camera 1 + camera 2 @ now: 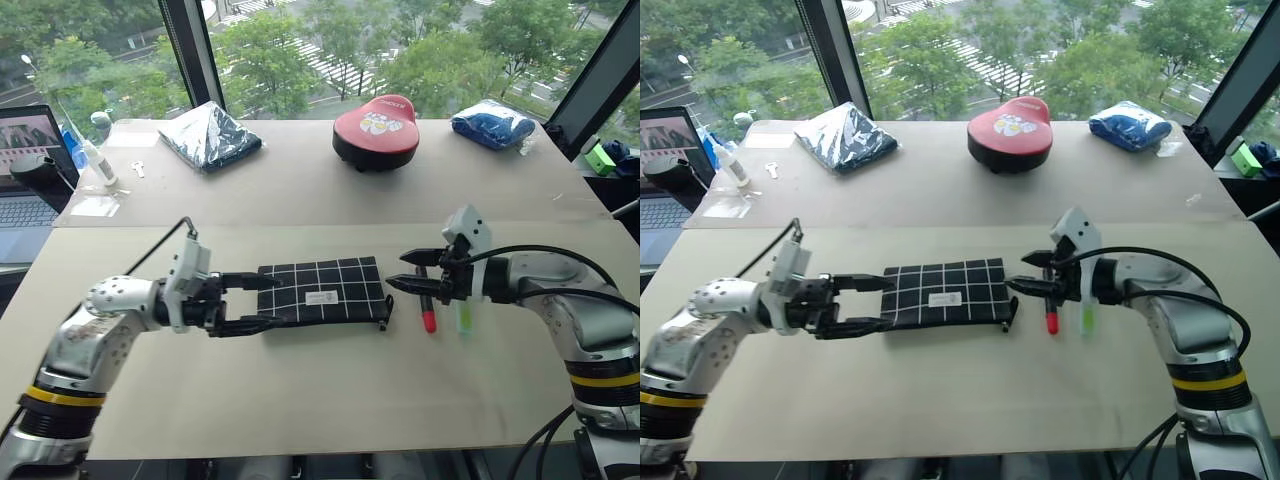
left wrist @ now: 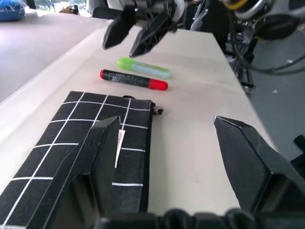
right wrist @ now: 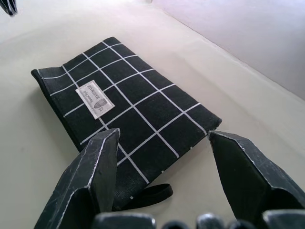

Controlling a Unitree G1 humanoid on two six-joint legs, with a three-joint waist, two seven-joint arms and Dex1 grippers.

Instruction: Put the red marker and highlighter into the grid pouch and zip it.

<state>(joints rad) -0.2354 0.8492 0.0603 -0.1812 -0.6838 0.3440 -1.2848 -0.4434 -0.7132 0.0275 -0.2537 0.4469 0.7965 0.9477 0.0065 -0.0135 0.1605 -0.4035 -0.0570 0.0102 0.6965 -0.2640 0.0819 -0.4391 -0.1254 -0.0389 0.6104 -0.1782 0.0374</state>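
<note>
Two pens, marker (image 1: 428, 305) and highlighter (image 1: 464, 316), lie under right gripper (image 1: 404, 271), perpendicular to pouch (image 1: 322, 289); both grippers wide, empty; left gripper (image 1: 268, 302) at pouch's left end.

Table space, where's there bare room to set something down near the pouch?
Free: the table strip in front of the pouch, and the band between it and the red case. Crowded: the left hand at its left end; the right hand, marker and highlighter at its right.

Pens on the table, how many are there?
2. The red marker lies just right of the grid pouch; the highlighter lies beside it, farther right. More could be hidden.
</note>
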